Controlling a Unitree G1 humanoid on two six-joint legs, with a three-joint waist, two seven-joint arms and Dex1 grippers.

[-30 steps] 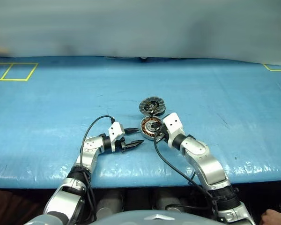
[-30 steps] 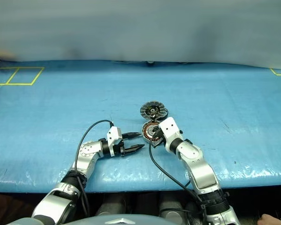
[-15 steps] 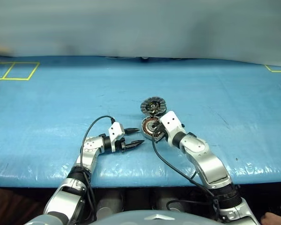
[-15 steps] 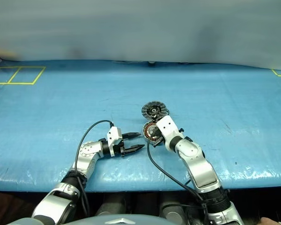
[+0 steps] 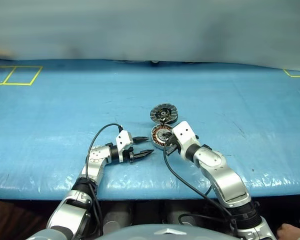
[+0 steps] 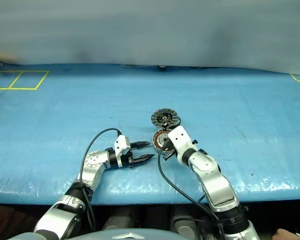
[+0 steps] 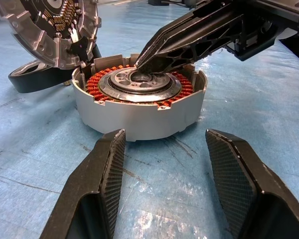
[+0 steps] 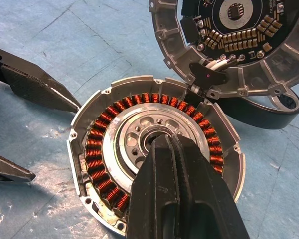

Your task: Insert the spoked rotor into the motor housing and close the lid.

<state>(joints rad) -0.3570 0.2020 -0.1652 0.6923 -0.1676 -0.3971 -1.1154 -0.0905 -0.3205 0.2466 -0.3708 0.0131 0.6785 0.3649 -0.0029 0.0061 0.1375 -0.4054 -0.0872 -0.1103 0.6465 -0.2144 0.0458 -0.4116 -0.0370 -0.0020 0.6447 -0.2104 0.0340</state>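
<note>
My right gripper [image 8: 162,144], pinched shut and empty, rests its tip on the motor housing [image 8: 97,149] hub. The left gripper [image 5: 142,146] gapes empty just left. The rotor looks seated, I think.

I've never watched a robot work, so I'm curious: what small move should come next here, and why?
Probably lift the shut right hand off the hub. The spoked silver metal wheel seems seated inside the copper windings of the round silver housing, the hand's tips on its centre, and the round hinged lid stands open beside it.
</note>
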